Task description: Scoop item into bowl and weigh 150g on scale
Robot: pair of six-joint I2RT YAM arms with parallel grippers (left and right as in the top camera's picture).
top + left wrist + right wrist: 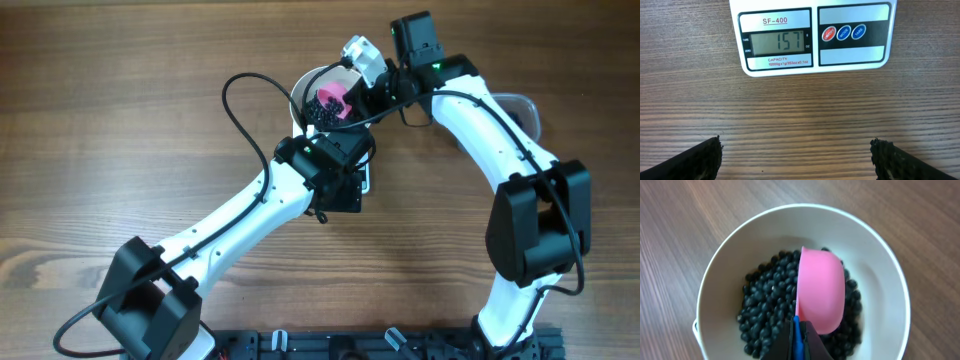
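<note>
Well, on the left your left gripper (796,146) hangs just on the near side of the scale (855,55), jaws wide apart and holding nothing, and the display (777,43) reads 157. Further back, the bowl (880,270) appears to stand on that scale, with the item (762,305), a loose heap of black beans, already in it. Your right gripper (797,347) is clamped on the blue handle (796,332) of the pink scoop (821,290), which is tipped down among the beans. Scooping looks essentially done, but I judge you slightly over target. The scoop may be adding to the reading, so lift it clear, then take out a few beans if needed
</note>
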